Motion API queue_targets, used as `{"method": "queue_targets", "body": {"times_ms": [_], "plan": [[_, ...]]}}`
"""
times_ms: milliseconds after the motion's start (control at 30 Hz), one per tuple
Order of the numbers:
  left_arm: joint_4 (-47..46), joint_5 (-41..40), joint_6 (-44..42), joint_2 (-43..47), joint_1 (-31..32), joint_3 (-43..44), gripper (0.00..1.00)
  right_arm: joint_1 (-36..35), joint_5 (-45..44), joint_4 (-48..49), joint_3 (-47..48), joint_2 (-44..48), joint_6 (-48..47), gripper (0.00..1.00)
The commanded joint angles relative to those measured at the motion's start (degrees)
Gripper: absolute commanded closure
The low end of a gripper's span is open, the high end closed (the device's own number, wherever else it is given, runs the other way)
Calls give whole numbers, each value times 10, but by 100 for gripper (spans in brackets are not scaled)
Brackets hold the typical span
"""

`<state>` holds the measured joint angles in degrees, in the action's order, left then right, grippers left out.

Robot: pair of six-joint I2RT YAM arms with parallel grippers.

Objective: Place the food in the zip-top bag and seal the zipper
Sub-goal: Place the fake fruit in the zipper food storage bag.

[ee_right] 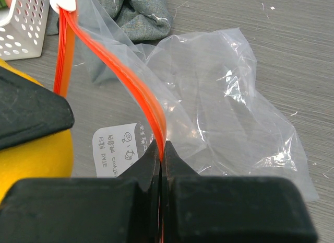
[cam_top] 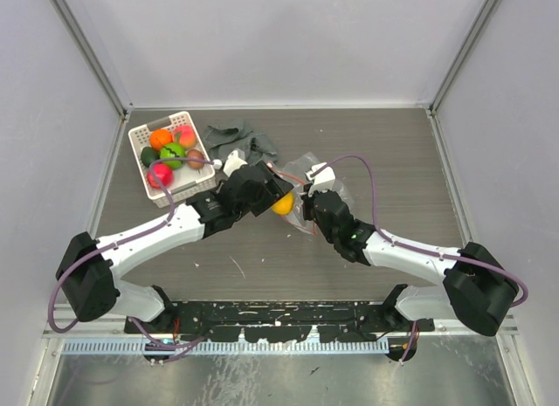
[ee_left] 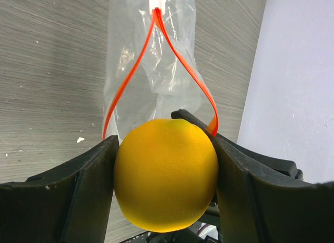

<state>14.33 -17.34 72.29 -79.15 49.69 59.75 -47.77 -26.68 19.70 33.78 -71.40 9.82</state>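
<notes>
Basket (cam_top: 136,153) and cloth (cam_top: 249,140) lie beyond left gripper (cam_top: 267,193) clasping yellow fruit (cam_top: 282,205); right gripper (ee_right: 162,158) pinches zipper (ee_right: 136,91).

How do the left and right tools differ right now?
The left tool is spread wide around a yellow fruit; the right tool is pinched almost flat on the zipper. The left tool holds a round, solid load in front of the bag's open mouth; the right tool holds one thin side of that mouth. Both are gripping something at the bag.
</notes>
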Motion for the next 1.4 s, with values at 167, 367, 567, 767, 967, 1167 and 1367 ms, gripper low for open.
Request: {"method": "queue_targets", "body": {"times_ms": [167,367,567,767,967,1167,1367], "plan": [[-45,-13,-10,-14,10,10,100,2,1,40,2,6,11,99],[-57,-34,-7,-53,10,15,100,1,4,48,-5,15,13,100],[-46,-63,-9,-87,10,31,94,2,9,54,-10,26,14,100],[-41,-63,-17,-116,10,49,78,1,11,56,-13,29,16,99],[-39,-59,-30,-114,13,48,58,1,10,57,-14,31,17,99],[-25,-58,-41,-99,13,42,46,2,9,58,-14,30,17,99],[-12,-54,-56,-77,14,36,33,1,8,58,-13,28,17,100]]}}
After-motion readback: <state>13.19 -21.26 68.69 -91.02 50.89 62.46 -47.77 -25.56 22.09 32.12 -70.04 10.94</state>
